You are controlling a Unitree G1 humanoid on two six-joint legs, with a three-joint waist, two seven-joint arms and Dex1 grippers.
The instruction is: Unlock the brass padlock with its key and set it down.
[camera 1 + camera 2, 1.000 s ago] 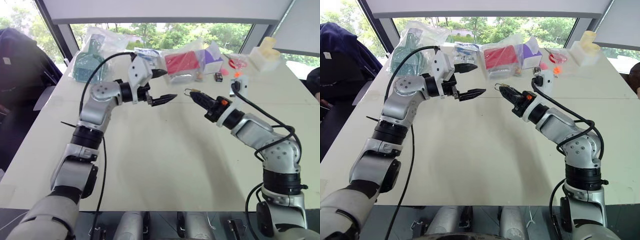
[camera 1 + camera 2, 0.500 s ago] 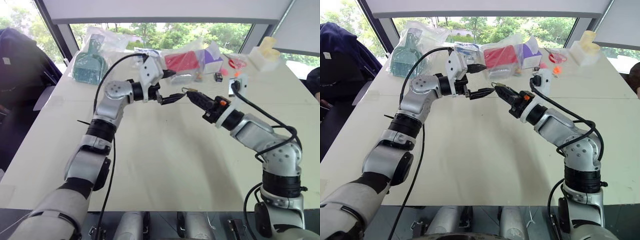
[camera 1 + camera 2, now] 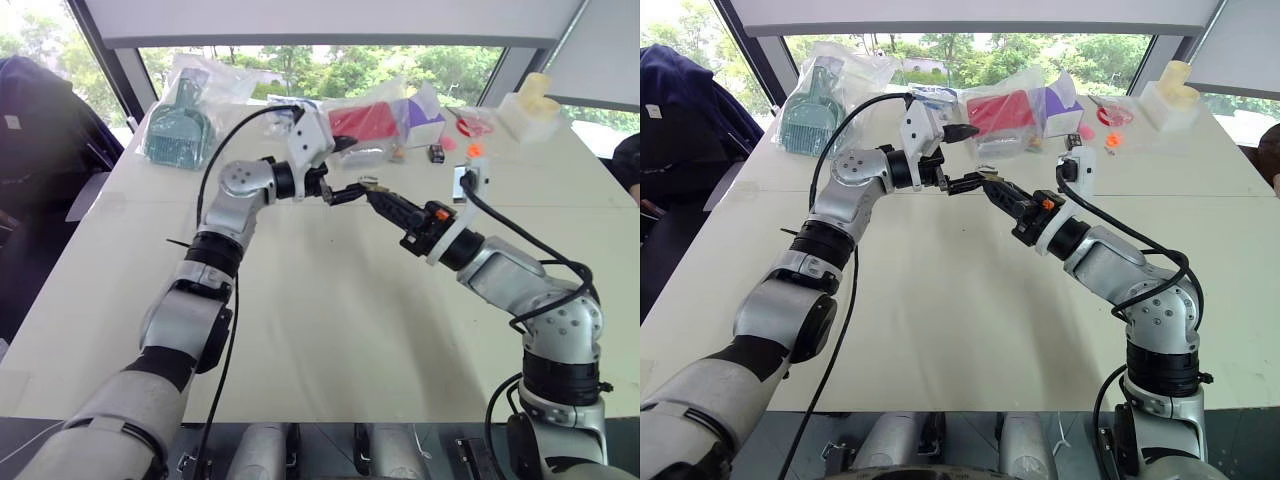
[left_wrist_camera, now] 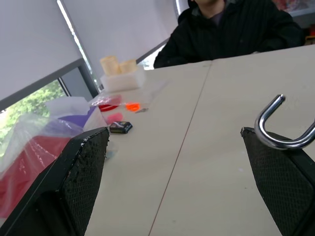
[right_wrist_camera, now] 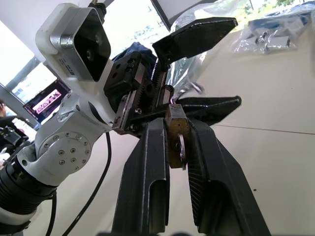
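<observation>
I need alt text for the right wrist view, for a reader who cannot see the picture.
The right pincer is shut on the brass padlock, with the key hanging at the lock body. Just beyond, the left pincer stands open around the lock's top, over the pale table.

You get bright daylight from the windows (image 3: 300, 60) behind the surface (image 3: 330, 330), which glare almost white. Shadows on the surface are faint. In your left wrist view, near fingers (image 4: 78, 172) blur slightly.
</observation>
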